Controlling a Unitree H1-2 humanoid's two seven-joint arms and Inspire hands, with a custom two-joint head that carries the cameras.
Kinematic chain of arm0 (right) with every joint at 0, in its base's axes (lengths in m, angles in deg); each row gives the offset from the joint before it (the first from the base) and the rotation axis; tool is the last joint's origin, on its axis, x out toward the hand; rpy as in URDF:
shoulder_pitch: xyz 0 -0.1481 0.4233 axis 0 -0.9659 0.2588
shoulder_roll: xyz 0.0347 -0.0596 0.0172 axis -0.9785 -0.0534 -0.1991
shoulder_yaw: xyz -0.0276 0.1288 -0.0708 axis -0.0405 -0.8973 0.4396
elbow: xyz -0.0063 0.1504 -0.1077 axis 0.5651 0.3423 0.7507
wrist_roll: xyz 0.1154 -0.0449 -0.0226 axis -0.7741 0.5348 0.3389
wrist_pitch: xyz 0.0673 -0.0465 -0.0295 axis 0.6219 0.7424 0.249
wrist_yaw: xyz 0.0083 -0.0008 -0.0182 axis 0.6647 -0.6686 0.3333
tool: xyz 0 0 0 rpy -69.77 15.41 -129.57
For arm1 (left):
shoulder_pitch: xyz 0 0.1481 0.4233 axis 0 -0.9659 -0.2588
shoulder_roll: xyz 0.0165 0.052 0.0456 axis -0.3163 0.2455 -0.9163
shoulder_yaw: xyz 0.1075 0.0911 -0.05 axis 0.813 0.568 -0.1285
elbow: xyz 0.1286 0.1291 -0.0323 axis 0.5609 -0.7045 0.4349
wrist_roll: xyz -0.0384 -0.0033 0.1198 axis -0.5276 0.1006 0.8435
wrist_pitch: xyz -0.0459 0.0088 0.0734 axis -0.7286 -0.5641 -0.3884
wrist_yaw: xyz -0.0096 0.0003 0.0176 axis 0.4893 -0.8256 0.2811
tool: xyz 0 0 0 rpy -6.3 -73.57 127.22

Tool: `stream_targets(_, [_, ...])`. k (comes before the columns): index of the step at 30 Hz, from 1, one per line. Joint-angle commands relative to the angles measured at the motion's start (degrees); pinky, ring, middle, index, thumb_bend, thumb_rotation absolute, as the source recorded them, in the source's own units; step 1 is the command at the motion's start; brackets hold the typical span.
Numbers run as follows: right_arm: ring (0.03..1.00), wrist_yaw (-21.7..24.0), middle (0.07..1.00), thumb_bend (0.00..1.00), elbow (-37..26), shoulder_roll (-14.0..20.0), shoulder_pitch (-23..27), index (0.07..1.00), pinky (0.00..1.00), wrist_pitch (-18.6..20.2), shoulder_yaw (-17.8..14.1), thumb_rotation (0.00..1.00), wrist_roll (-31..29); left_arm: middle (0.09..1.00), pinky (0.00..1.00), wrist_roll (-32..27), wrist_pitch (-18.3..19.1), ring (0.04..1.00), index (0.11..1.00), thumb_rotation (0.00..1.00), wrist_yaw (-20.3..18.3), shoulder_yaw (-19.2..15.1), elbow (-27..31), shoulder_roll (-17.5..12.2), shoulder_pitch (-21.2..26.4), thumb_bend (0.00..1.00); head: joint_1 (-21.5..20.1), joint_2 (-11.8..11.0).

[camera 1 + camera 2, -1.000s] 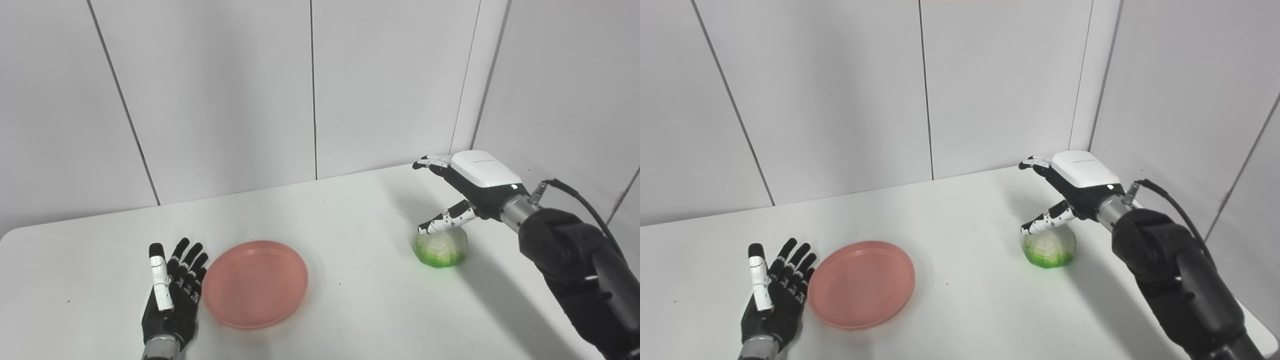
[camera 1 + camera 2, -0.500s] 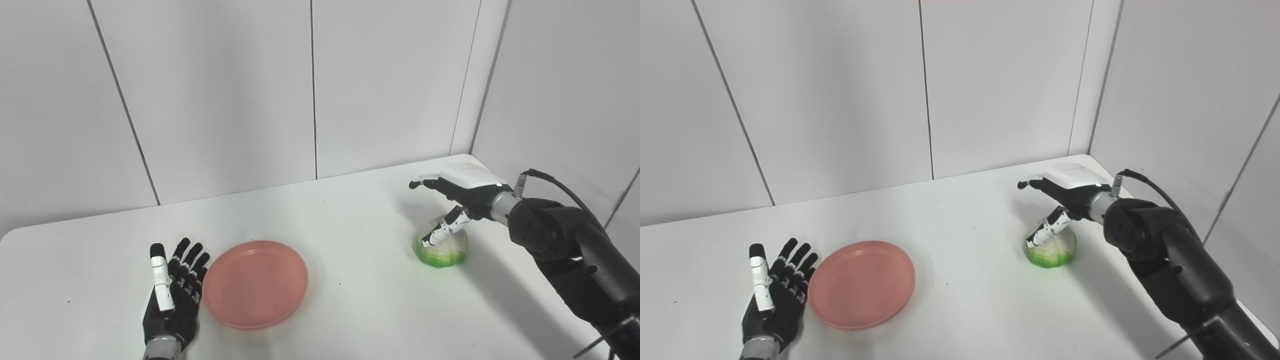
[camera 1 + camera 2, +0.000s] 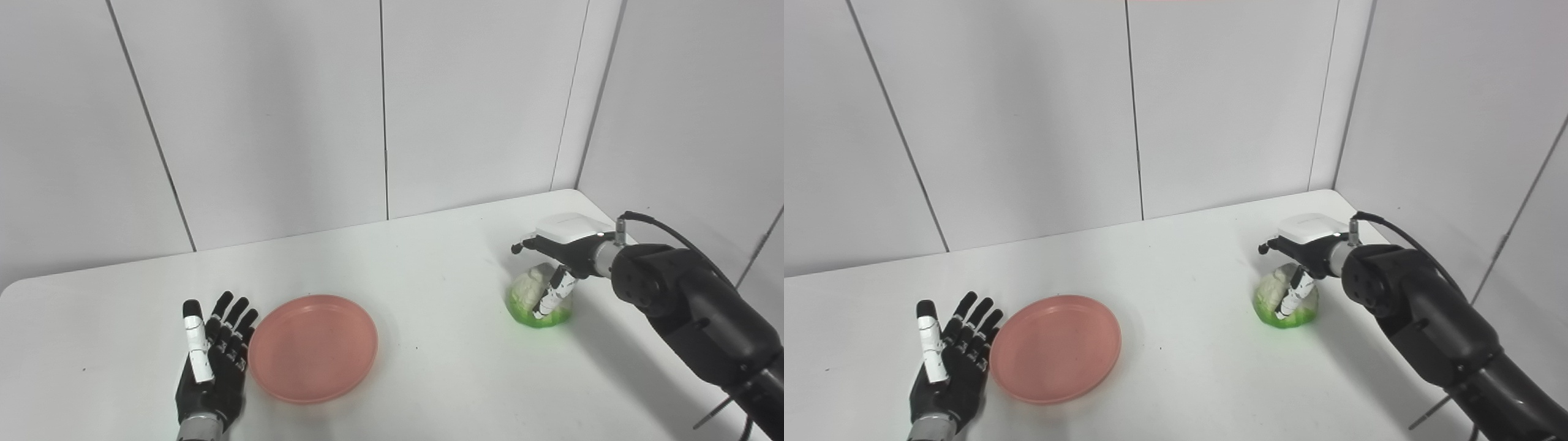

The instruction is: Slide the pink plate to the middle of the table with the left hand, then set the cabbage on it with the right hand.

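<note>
The pink plate (image 3: 312, 349) lies flat on the white table (image 3: 429, 380), left of centre near the front. My left hand (image 3: 214, 361) rests open on the table, fingers spread, just touching the plate's left rim. The cabbage (image 3: 527, 291), pale on top and green at its base, sits on the table at the right. My right hand (image 3: 566, 236) hovers low over it, with its fingers (image 3: 525, 246) stretched out leftward above the top and its thumb (image 3: 549, 297) lying down the cabbage's near right side. Those fingers are not curled around it.
White wall panels (image 3: 380, 110) stand behind the table and along its right side, forming a corner behind the cabbage. The table's right edge (image 3: 618, 245) runs close by my right arm. A black cable (image 3: 667, 229) loops off the right wrist.
My right hand has come down from above the cabbage onto it, and its thumb has swung from the top to the cabbage's near side. Left hand, plate and cabbage stayed put.
</note>
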Motion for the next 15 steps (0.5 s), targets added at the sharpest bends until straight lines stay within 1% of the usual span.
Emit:
stream_targets(1, [0.936,-2.37,0.913,1.00,0.03,2.18,2.18,0.845,0.83,-2.08,-0.01,0.34,1.88,0.900,1.00,-0.11,0.43,0.895,0.901,0.91,-0.48,0.25,0.70,0.23,0.18,0.90,0.04,0.05])
stream_targets(6, [0.939,-3.30,0.914,1.00,1.16,2.15,1.41,0.848,0.87,-3.14,1.84,0.35,4.91,0.896,0.97,-0.23,0.91,0.885,0.888,0.91,0.05,-0.01,0.89,0.46,0.10,0.89,-0.04,0.14])
stream_targets(11, [0.939,-4.78,0.917,1.00,2.70,1.40,0.35,0.844,0.90,-3.97,1.82,0.35,4.32,0.897,0.98,-0.44,0.66,0.896,0.890,0.91,-0.53,0.07,0.58,0.37,0.03,0.90,0.16,0.35])
stream_targets(12, [0.941,-6.08,0.918,1.00,3.28,1.13,-0.06,0.848,0.91,-5.04,1.35,0.35,3.16,0.899,0.99,-0.47,0.71,0.900,0.891,0.90,-0.52,0.07,0.59,0.38,0.03,0.90,0.16,0.35])
stream_targets(15, [0.905,-10.88,0.898,1.00,5.90,0.60,-1.17,0.847,0.82,-9.34,0.49,0.35,0.19,0.906,0.99,-0.40,1.23,0.902,0.899,0.91,-0.33,0.12,0.82,0.33,-0.01,0.90,0.19,0.44])
